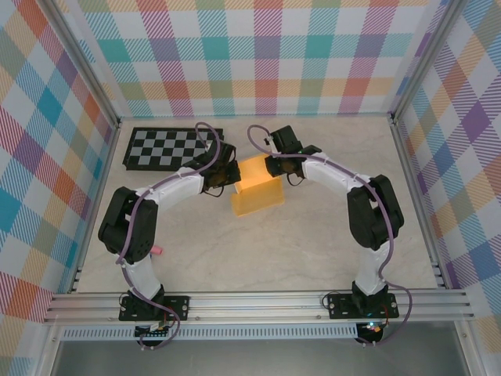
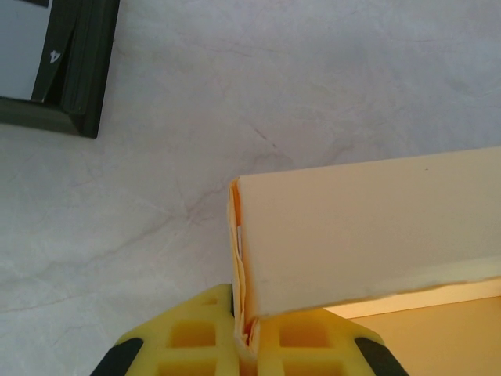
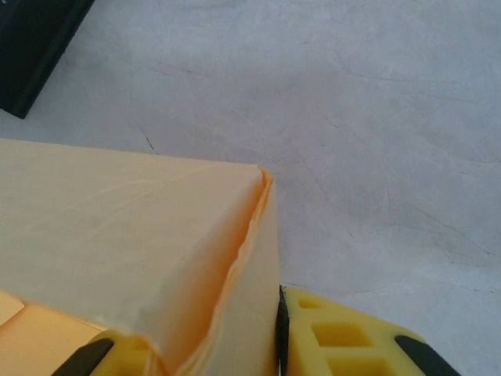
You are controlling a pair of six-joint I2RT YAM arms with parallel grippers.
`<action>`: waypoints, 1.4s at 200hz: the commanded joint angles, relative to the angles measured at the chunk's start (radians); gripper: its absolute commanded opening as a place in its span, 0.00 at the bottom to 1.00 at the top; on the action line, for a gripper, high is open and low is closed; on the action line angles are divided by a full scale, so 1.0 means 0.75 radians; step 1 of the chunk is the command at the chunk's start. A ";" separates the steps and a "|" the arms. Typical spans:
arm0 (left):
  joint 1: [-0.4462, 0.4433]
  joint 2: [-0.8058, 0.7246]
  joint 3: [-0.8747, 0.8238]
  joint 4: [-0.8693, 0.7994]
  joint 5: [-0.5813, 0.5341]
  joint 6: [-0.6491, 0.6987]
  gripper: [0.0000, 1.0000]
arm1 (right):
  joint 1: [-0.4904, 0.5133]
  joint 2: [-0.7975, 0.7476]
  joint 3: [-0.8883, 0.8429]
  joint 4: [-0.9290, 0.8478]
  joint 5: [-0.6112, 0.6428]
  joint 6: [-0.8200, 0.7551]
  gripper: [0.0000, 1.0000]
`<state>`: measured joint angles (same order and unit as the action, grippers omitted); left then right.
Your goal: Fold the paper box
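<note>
Overhead, a black-and-grey checkerboard lay at the upper left of the marbled table. Right of it, the left gripper met the left edge of the paper box, a yellow-orange, partly folded shape at the centre of the frame. The right gripper touched its upper right corner. In the left wrist view, yellow fingers pinched the box's layered corner edge at the bottom centre. In the right wrist view, the fingers straddled a side wall of the box at the bottom.
</note>
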<state>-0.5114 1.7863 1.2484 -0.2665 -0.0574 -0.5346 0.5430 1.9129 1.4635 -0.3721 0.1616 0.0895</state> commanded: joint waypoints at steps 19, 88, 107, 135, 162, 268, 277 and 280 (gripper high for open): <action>-0.012 -0.035 0.022 -0.044 0.035 -0.072 0.05 | 0.002 0.022 -0.011 0.000 0.033 -0.014 0.17; 0.004 -0.316 -0.161 0.127 0.153 -0.038 0.53 | -0.058 -0.013 -0.106 0.067 -0.160 -0.147 0.09; 0.031 -0.436 -0.250 0.206 0.218 -0.008 0.66 | -0.108 -0.060 -0.144 0.084 -0.249 -0.168 0.07; 0.079 -0.592 -0.318 0.229 0.225 0.110 0.80 | -0.165 -0.124 -0.195 0.091 -0.507 -0.348 0.07; 0.158 -0.685 -0.430 0.305 0.204 0.209 0.97 | -0.174 -0.155 -0.187 0.024 -0.721 -0.515 0.09; 0.141 -0.272 -0.421 0.421 0.691 0.194 0.88 | -0.085 -0.117 -0.102 -0.291 -0.999 -1.258 0.11; 0.131 -0.252 -0.438 0.448 0.690 0.182 0.87 | -0.060 -0.088 -0.099 -0.288 -0.965 -1.289 0.12; 0.128 -0.248 -0.443 0.457 0.689 0.173 0.87 | -0.053 -0.078 -0.094 -0.293 -0.948 -1.297 0.12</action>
<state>-0.3820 1.5677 0.9047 0.0559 0.4305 -0.4126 0.4675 1.8042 1.3674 -0.5659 -0.5362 -0.7650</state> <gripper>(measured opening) 0.877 0.115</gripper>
